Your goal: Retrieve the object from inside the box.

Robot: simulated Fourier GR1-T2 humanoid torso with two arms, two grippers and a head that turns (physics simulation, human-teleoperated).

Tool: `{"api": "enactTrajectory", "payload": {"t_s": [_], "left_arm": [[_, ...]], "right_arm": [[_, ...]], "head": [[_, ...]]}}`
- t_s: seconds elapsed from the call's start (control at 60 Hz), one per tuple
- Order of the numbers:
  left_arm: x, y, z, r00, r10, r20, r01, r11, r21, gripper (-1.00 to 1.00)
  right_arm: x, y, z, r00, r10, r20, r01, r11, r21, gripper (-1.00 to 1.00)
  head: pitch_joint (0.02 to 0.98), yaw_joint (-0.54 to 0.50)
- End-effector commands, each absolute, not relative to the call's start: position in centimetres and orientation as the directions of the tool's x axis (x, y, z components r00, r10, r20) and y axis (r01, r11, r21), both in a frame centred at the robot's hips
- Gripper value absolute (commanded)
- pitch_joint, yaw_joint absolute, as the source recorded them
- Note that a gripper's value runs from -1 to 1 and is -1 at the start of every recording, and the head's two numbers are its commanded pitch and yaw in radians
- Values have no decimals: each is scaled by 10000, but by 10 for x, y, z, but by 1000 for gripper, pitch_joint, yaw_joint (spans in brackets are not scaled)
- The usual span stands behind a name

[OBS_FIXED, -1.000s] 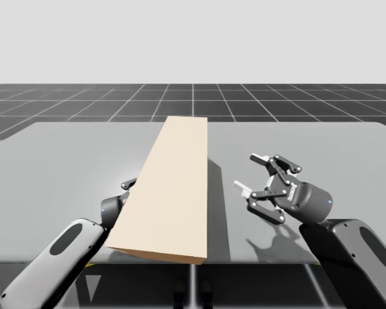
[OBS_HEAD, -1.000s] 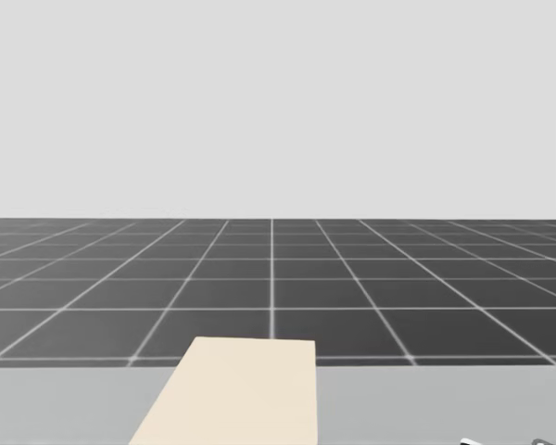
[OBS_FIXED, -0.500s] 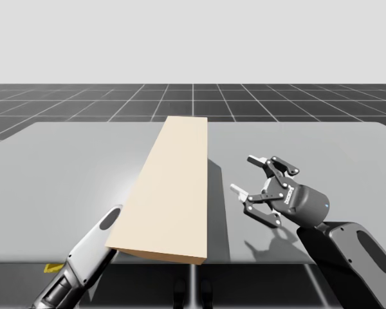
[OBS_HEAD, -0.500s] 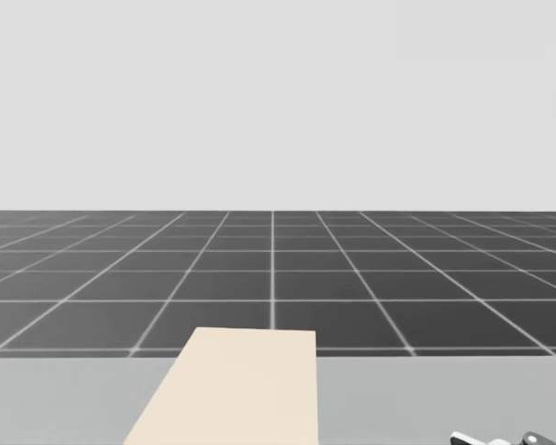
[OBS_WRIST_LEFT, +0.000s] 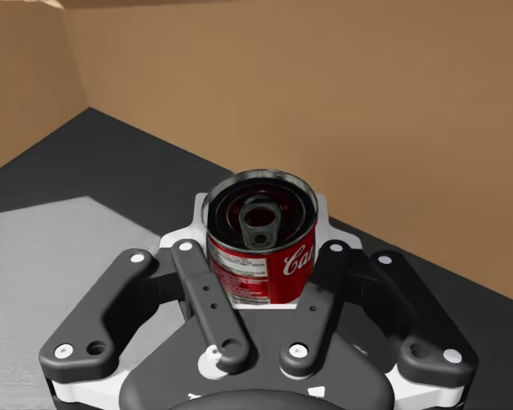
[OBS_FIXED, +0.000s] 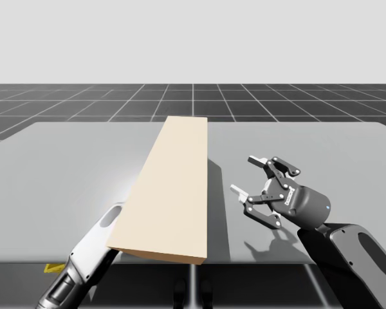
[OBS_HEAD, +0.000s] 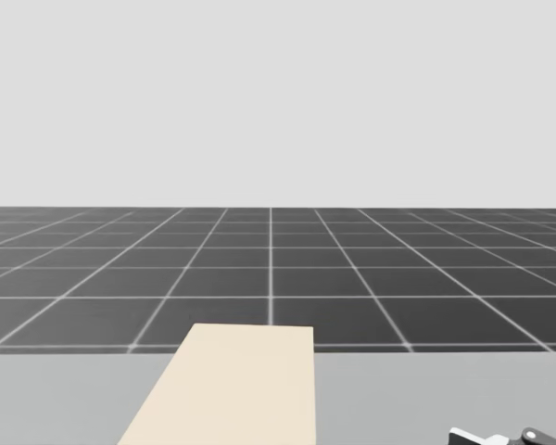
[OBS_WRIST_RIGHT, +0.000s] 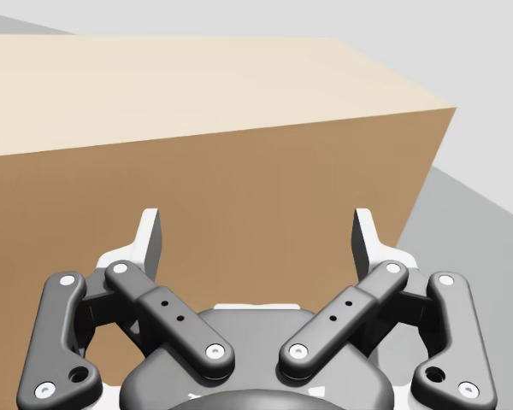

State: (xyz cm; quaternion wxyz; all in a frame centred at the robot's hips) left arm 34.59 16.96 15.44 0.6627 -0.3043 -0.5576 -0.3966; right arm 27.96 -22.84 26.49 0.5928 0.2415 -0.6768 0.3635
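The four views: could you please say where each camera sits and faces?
High view: above table, facing down; box, left arm, right pincer.
Head view: my head, facing forward; box, an arm's pincer.
Left wrist view: inside box; left pincer holds can.
Right wrist view: facing box's side; open right pincer.
All show the box.

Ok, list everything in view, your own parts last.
box: one, tan, lying lengthwise at the table's middle.
red can: one, red with a dark top, inside the box.
table: one, grey, under the box.
floor: one, dark with pale grid lines, beyond the table.
left arm: one, silver-grey, reaching in at the box's near end.
left gripper: one, black, inside the box, jaws shut on the red can.
right gripper: one, black, beside the box, jaws open toward its side.
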Motion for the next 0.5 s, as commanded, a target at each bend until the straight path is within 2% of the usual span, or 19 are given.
{"api": "enactTrajectory", "payload": {"t_s": [0.017, 0.033, 0.117, 0.267, 0.4, 0.5], "left_arm": [[338, 190, 164, 524, -2275, 9724, 8814, 4683, 621, 1000], [338, 198, 165, 449, -2425, 9691, 8738, 4797, 796, 1000], [333, 219, 165, 444, -2577, 9652, 8531, 5125, 976, 1000], [320, 255, 178, 189, -2457, 9692, 8121, 5693, 1285, 1000], [310, 270, 188, 124, -2465, 9691, 7888, 5980, 1420, 1000], [307, 277, 202, -233, -2559, 9664, 7690, 6131, 1809, 1000]], "right_arm": [[279, -228, 266, -1837, 1060, 9772, -7562, 6200, -2094, -1000], [279, -228, 266, -1856, 1064, 9768, -7547, 6212, -2111, -1000], [279, -228, 266, -1868, 1060, 9767, -7544, 6213, -2117, -1000], [279, -227, 267, -1859, 1046, 9770, -7540, 6223, -2101, -1000], [279, -227, 268, -1848, 1029, 9774, -7524, 6250, -2081, -1000], [279, -227, 268, -1843, 1018, 9776, -7509, 6272, -2069, -1000]], "head": [[178, -14], [178, -15], [175, -15], [174, -9], [171, -8], [170, -9]]}}
